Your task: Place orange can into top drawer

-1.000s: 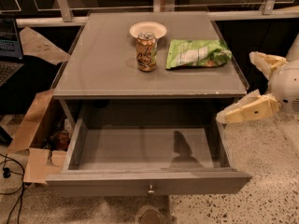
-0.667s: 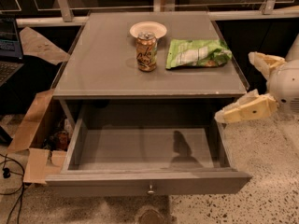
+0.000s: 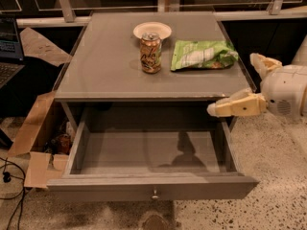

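Note:
The orange can [image 3: 150, 54] stands upright on the grey cabinet top [image 3: 105, 66], just in front of a small white plate [image 3: 152, 29]. The top drawer [image 3: 151, 153] is pulled out wide, its inside bare, with a small round knob [image 3: 155, 194] on its front panel. My gripper [image 3: 233, 84] is at the right edge of the cabinet, level with the top's front corner. It is open and empty, its two cream fingers spread wide. The lower finger [image 3: 236, 105] points left over the drawer's right side. The can is well to its left.
A green snack bag [image 3: 203, 55] lies on the top to the right of the can, between it and the gripper. An open cardboard box [image 3: 38, 147] sits on the floor to the left of the drawer. A railing runs behind the cabinet.
The gripper has moved slightly left and up, toward the cabinet's right front corner. The can, bag and drawer have not moved.

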`<state>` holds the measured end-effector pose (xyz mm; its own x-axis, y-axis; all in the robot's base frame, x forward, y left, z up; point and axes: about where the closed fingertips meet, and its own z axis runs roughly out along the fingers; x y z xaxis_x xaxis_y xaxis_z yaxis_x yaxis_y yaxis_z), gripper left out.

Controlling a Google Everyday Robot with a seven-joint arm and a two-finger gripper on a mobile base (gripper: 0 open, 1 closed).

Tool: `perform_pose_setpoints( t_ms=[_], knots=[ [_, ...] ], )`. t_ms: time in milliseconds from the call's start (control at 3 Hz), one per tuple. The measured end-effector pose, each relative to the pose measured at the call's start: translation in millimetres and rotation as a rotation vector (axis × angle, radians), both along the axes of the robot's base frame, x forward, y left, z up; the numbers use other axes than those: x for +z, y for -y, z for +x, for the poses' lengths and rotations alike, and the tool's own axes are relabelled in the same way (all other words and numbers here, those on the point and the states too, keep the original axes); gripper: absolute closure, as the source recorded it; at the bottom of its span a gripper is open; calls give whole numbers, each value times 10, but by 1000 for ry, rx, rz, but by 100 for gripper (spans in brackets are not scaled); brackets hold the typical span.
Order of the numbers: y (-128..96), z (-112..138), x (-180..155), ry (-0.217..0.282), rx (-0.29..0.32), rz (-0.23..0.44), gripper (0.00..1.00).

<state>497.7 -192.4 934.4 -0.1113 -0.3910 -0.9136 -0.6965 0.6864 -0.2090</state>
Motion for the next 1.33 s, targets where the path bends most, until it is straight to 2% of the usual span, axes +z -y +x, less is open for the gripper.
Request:
perform_pose_setpoints(
  t_ms=[333,667,1000,1333],
  knots=[
    [-351,330,-54,40,64,33,0],
    [-1036,883,-150,81,174,26,0],
    [-1036,883,-150,81,174,26,0],
    [-971,971,-174,102,127,29,0]
  ],
)
